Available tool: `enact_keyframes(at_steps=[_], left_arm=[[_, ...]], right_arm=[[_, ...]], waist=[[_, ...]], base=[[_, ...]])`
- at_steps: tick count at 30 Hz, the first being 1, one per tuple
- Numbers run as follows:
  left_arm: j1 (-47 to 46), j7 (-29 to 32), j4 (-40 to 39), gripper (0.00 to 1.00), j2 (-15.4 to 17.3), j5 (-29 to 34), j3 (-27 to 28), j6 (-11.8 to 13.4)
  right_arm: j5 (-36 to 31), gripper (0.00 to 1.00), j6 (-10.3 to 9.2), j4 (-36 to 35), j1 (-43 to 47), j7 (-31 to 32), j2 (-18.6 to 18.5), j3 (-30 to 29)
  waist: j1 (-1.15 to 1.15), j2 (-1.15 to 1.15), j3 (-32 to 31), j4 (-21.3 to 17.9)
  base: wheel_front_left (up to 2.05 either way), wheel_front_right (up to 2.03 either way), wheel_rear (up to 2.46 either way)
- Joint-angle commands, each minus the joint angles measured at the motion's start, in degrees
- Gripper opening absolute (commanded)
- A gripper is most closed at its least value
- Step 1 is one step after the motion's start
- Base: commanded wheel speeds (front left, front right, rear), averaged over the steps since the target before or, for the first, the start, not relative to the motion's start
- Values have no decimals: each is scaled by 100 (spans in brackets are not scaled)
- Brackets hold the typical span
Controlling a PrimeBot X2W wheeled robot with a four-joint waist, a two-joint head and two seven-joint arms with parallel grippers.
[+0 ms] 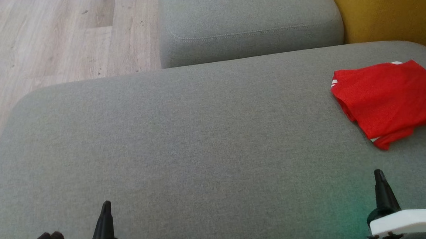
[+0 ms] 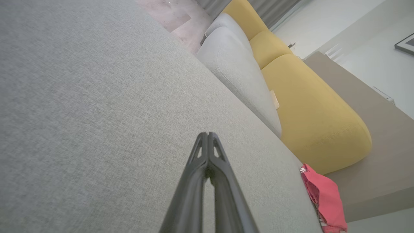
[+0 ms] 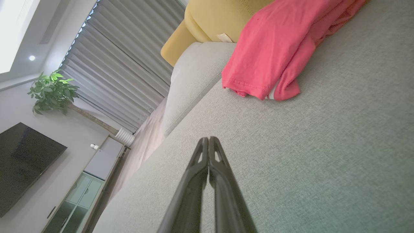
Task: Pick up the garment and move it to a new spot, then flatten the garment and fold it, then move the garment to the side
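Nothing is reading clearly anywhere; a small pale tag (image 2: pixel 275 99) is sticking out where the yellow cushion (image 2: pixel 310 123) is meeting the grey cushion (image 2: pixel 233 64), too small to make out

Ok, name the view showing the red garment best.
Head view: the red garment lies almost whole on the grey cushion, clipped at the right edge. Right wrist view crops its top; left wrist view catches a sliver.

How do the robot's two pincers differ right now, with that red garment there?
The right pincer sits near the red garment; the left pincer is far across the grey seat from it. In the head view the right pincer reaches slightly further forward than the left pincer. Both are shut and hold nothing.
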Motion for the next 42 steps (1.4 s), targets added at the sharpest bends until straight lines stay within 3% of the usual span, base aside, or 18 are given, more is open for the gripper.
enact_keyframes(at_steps=[1,42], left_arm=[[-347,33,-141,0,84,-179,174,-70],[-1120,696,152,0,80,-2962,727,-497]], right_arm=[[180,0,-3,-215,-366,44,5,5],[2901,0,-4,-255,-915,722,34,-330]], waist=[[0,0,10,-2],[0,0,299,-57]], base=[[0,0,0],[0,0,0]])
